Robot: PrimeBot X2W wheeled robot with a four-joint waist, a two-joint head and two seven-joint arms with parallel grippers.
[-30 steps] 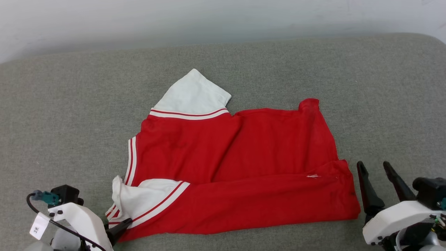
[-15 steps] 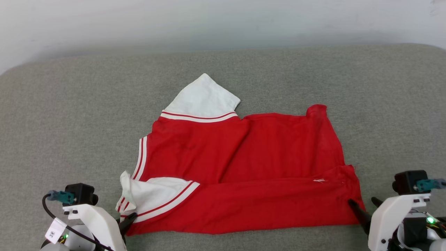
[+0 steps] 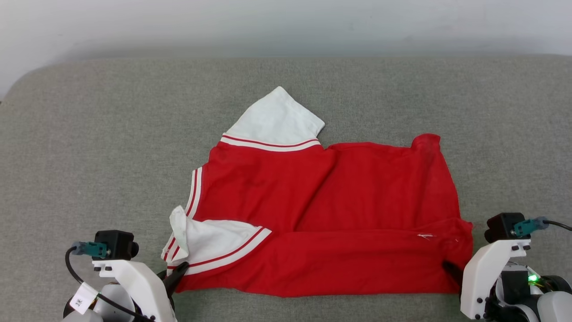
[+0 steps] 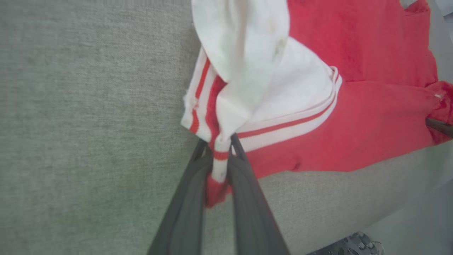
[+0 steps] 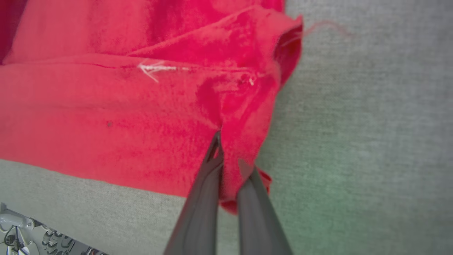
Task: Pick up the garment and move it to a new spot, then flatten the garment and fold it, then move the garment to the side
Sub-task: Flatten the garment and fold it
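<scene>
Now gripping both near corners of the garment [image 3: 339, 197]

I am looking down at the garment, and it is lying in the middle of the grey worktop [image 3: 89, 156]. Its long way is running side to side, from my left arm across to my right arm. Its near edge is folded over and is lying just in front of both arms, so each arm is sitting right at its own end. That is what the coming move is hanging on, I think: the two ends have to go together, or the cloth is going to twist.

The left fingers [image 4: 247, 187] are squeezing nearly shut on the striped trim [image 4: 221, 156] at the corner by the white sleeve [image 3: 214, 239]. A little bit of cloth is poking back between them. The right fingers [image 5: 205, 191] are nearly shut too, pinching the red corner at the other end, and the cloth is bunching up around their tips.

Both corners are looking held. I am guessing a lift or a pull to spread the garment flat is coming.
</scene>
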